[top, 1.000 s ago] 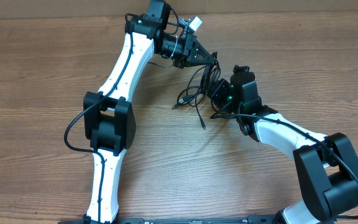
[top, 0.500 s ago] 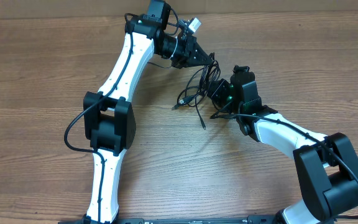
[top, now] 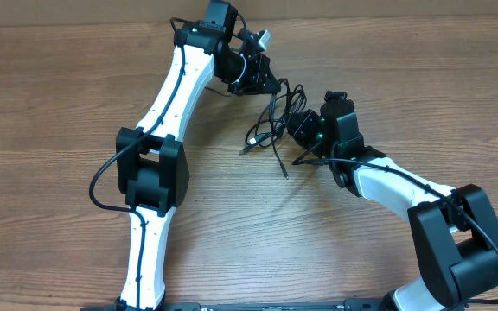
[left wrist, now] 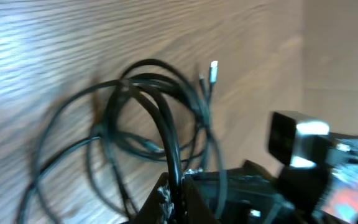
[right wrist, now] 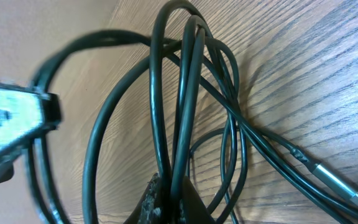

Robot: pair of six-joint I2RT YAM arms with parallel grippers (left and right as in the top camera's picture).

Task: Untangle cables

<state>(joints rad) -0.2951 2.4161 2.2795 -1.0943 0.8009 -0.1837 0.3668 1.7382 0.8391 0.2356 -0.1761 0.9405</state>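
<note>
The cables (top: 275, 121) are held above the wooden table (top: 59, 104), a little toward 12 o'clock from its centre, as a loose tangle of thin black loops. The left gripper (top: 271, 86) is placed at the tangle's 11 o'clock edge, and the right gripper (top: 299, 128) at its 3 o'clock edge.

In the left wrist view, the fingers (left wrist: 161, 199) are closed on a black strand, which runs up from between them toward 12 o'clock and into the loops. A silver plug end (left wrist: 213, 71) is seen at 1 o'clock of those loops.

In the right wrist view, that gripper's fingers (right wrist: 154, 202) are likewise pressed together on the cables. Several strands are pinched between them and fan upward in tall overlapping loops. Another plug end (right wrist: 340, 186) hangs above the wood at 4 o'clock.

From overhead, two loose ends are trailed from the tangle above the table, one toward 7 o'clock and one toward 6 o'clock.
</note>
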